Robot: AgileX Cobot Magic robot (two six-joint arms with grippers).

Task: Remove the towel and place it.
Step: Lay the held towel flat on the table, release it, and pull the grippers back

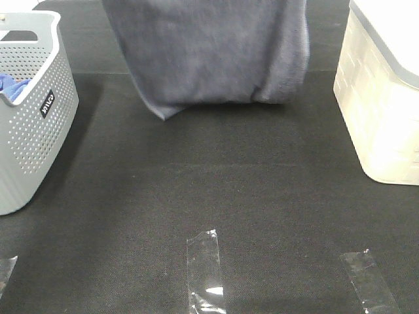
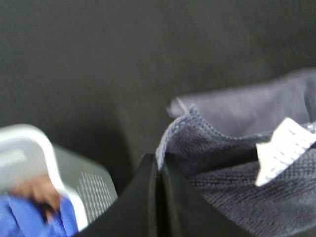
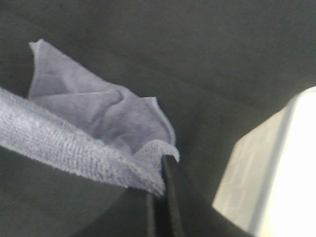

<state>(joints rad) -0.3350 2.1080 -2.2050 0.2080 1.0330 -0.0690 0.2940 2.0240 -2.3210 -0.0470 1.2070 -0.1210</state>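
**Exterior high view.** The towel [image 1: 209, 52] hangs as a broad sheet over the middle of the black table [image 1: 196, 196]. Its upper edge runs out of frame. Its lower fold is at or just above the table; contact cannot be confirmed. It is well apart from the perforated basket [image 1: 33, 124] on the left and the white bin [image 1: 380, 118] on the right. Neither gripper is visible here.

**Left wrist view.** The left gripper [image 2: 159, 163] has its fingers pressed together on the hemmed edge of the towel [image 2: 222, 148], which emerges right at the fingertips. A white label [image 2: 284, 148] sits on the cloth nearby. The basket [image 2: 89, 182] lies below and to one side.

**Right wrist view.** The right gripper [image 3: 162, 177] is likewise clamped on a towel [image 3: 94, 108] corner, with the cloth draped away from the tips.

**Assessment.** Removal appears complete and placing is in hand. The next move calls for both arms to lower together, keeping the sheet spread, before either grip lets go.
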